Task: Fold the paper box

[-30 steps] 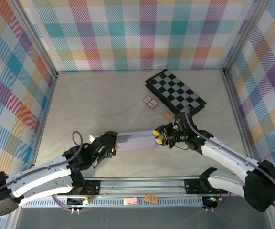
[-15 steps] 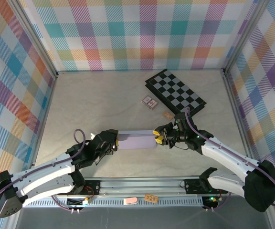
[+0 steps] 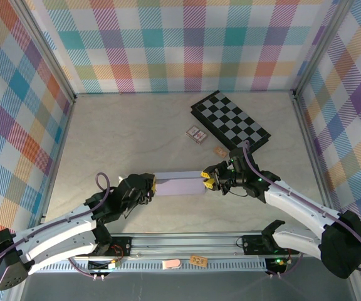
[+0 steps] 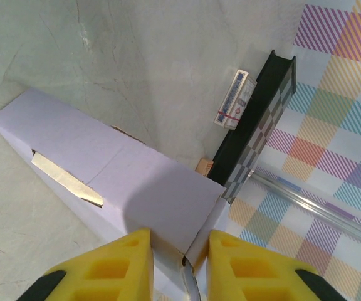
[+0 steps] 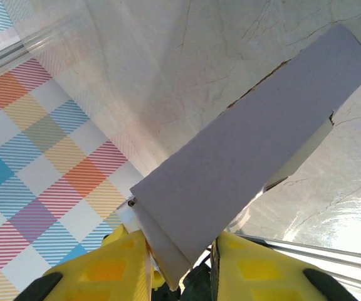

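Currently: paper box (image 3: 179,185) is folded up into a long lavender box with side walls. It lies on the near side of the checkerboard (image 3: 230,122), toward the arm bases and a little left of it, and apart from it. Long axis runs left-right, roughly parallel to the near table edge.

Left gripper (image 3: 150,187) is at the box end farther from the checkerboard. In the left wrist view its yellow fingers (image 4: 121,263) stand narrowly apart on either side of that end's corner, with the lavender top face and a loose end flap between them. Cannot tell whether the pads actually press the cardboard.

Right gripper (image 3: 207,180) is at the box end nearer the checkerboard. In the right wrist view the box narrows down into the gap and both yellow fingers (image 5: 108,266) sit against its end. Read as pinching the box.

Box detail, left wrist view: the long side wall has a slot with an off-white tab showing through. A crease runs across the top face.

Other items: small patterned card pack (image 3: 196,134) just beside the checkerboard's left edge. Small tan tag (image 3: 220,152) near the checkerboard's near corner, between it and the right gripper. Plaid walls stand behind the checkerboard.
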`<state>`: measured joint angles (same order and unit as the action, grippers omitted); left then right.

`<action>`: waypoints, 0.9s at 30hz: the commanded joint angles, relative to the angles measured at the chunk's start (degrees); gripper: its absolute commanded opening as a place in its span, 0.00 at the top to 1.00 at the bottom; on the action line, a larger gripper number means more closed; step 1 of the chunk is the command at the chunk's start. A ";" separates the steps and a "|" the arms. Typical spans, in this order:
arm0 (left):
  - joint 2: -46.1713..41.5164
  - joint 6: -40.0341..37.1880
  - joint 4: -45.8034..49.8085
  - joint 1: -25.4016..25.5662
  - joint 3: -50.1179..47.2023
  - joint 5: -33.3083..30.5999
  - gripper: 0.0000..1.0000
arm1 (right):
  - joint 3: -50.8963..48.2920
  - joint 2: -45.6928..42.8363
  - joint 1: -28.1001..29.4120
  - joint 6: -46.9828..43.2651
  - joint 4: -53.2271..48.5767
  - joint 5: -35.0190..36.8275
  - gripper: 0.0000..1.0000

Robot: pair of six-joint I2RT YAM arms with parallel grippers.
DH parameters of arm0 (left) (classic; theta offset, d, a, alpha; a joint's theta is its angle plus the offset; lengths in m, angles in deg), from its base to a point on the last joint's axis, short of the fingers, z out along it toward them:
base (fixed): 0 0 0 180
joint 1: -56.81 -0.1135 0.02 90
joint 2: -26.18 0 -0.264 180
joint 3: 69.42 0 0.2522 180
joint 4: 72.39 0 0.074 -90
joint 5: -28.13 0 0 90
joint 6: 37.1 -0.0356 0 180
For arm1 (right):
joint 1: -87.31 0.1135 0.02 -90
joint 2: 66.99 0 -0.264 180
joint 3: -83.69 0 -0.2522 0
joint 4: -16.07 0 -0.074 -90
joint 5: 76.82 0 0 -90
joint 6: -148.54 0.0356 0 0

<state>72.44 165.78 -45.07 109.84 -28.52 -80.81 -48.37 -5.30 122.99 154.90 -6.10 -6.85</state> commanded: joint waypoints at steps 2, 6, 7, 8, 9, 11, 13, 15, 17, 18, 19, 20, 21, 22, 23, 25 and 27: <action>1.48 13.52 4.94 -0.30 -2.78 4.65 0.77 | -1.63 2.60 0.09 -1.69 -11.99 2.48 0.75; 1.25 13.35 6.34 -0.30 -3.19 5.39 0.79 | -0.62 3.49 0.10 -3.23 -18.48 2.10 0.80; 1.20 13.27 6.78 -0.30 -3.21 5.49 0.79 | -0.49 3.72 0.11 -3.43 -19.90 2.04 0.81; 1.16 13.30 7.00 -0.30 -3.29 5.75 0.79 | -0.23 4.02 0.11 -3.67 -21.57 1.95 0.83; 1.20 13.16 6.92 -0.30 -3.39 5.97 0.80 | 0.06 4.52 0.11 -3.88 -22.99 1.94 0.85; 1.32 13.11 6.78 -0.30 -3.49 6.27 0.80 | 0.25 5.52 0.06 -4.39 -24.48 1.71 0.88; 1.62 13.03 6.83 -0.30 -3.49 6.60 0.82 | 0.53 6.78 0.09 -4.60 -25.90 1.32 0.90; 2.11 12.98 6.66 -0.30 -3.56 7.27 0.84 | 0.84 7.90 0.11 -4.93 -26.60 1.05 0.91; 2.62 13.18 6.74 -0.28 -3.78 8.20 0.90 | 1.58 8.74 0.09 -5.45 -27.70 1.26 0.94; 2.86 13.31 6.90 -0.30 -3.75 8.61 0.94 | 2.15 9.09 0.08 -5.82 -28.17 1.44 0.95; 2.92 13.48 6.92 -0.30 -3.83 8.90 0.99 | 2.64 9.38 0.03 -6.28 -28.37 1.55 0.97; 2.91 13.55 6.95 -0.30 -3.84 8.92 1.00 | 3.24 9.56 0.06 -6.58 -28.82 1.77 0.98; 2.82 13.61 6.96 -0.30 -3.82 8.83 1.00 | 3.87 9.78 0.08 -6.98 -29.25 1.91 0.99; 2.79 13.67 6.91 -0.30 -3.84 8.83 1.00 | 4.43 9.93 0.06 -7.37 -29.65 2.07 0.99; 2.78 13.63 6.77 -0.30 -3.76 8.83 1.00 | 4.98 10.08 0.06 -7.70 -29.97 2.25 1.00; 2.78 13.44 6.72 -0.26 -3.54 8.79 1.00 | 5.63 10.04 0.09 -7.98 -30.45 2.50 1.00; 2.89 12.42 5.23 -0.30 -3.49 8.42 1.00 | 5.90 10.07 0.04 -8.49 -29.25 2.45 1.00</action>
<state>72.28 165.78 -45.53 109.52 -28.89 -79.50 -39.10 1.02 122.51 148.74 -20.32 -8.36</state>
